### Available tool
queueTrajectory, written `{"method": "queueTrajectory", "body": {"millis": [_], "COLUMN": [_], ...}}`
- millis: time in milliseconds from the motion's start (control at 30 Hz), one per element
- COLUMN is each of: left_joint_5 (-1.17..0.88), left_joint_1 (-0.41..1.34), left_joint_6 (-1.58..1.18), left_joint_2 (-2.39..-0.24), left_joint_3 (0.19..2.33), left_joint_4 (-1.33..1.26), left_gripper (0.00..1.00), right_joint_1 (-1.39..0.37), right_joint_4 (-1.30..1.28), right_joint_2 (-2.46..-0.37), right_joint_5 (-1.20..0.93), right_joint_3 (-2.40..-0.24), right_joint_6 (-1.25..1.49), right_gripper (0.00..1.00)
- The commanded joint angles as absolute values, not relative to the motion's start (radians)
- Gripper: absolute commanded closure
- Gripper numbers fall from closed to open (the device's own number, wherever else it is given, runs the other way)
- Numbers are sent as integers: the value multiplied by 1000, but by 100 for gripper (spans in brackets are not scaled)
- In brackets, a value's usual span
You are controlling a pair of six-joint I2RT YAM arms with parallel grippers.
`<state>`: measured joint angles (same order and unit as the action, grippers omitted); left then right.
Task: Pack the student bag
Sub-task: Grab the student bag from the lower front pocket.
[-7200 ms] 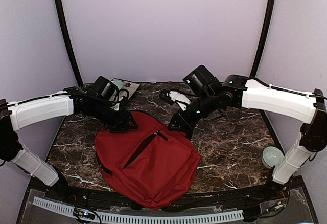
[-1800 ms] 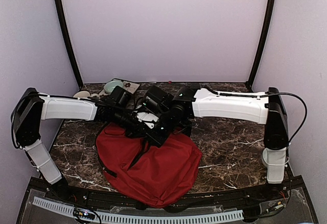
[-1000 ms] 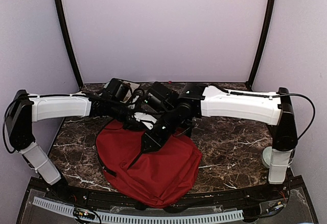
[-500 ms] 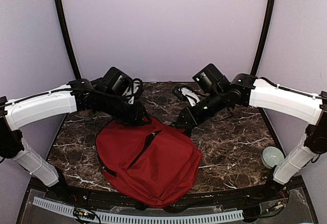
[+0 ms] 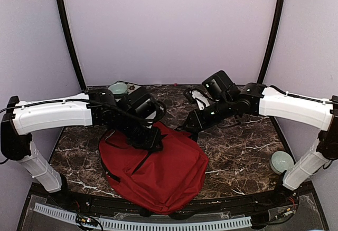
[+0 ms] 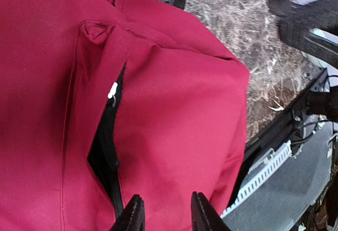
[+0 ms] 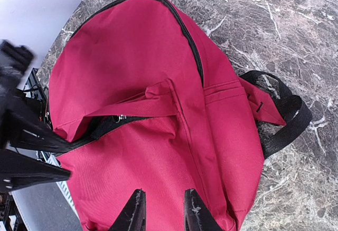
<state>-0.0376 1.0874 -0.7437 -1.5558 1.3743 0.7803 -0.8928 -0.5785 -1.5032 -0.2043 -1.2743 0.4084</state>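
The student bag (image 5: 158, 170), a dark-red backpack, lies flat in the middle of the marble table. Its front pocket zipper (image 6: 105, 152) stands partly open as a dark slit, with a white pull (image 6: 112, 90) at the top. My left gripper (image 5: 149, 138) is over the bag's upper part; in the left wrist view it (image 6: 166, 218) is open and empty just above the red fabric, beside the slit. My right gripper (image 5: 187, 127) hovers at the bag's upper right edge; in the right wrist view it (image 7: 162, 215) is open and empty above the bag (image 7: 158, 115).
A black strap (image 7: 285, 120) loops out of the bag onto the marble. A pale green bowl (image 5: 281, 161) stands at the front right. Another green bowl (image 5: 118, 88) and a white object (image 5: 198, 97) sit at the back. A white cable rail (image 5: 142, 223) runs along the near edge.
My left gripper has moved right and forward, from over the bag's upper left part to over the pocket zipper. My right arm has drawn back from the centre and now holds at the bag's upper right.
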Motion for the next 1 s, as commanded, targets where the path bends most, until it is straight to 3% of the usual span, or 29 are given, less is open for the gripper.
{"method": "queueTrajectory", "body": {"millis": [0, 533, 967], "left_joint_5": [16, 195, 148], "left_joint_1": [1090, 1096, 1112], "left_joint_6": [-745, -728, -733], "left_joint_2": [-1606, -1726, -1771], "left_joint_3": [1437, 1573, 1521], "left_joint_4": [836, 985, 963], "left_gripper": [65, 57, 58], "right_joint_1": [-894, -894, -895], "right_joint_4": [-538, -536, -545], "right_joint_2": [-1484, -1461, -1505], "right_joint_5": [-184, -167, -188], "right_joint_3": [-1250, -1216, -1242], "right_joint_6": [434, 439, 422], "right_gripper": [74, 75, 75]}}
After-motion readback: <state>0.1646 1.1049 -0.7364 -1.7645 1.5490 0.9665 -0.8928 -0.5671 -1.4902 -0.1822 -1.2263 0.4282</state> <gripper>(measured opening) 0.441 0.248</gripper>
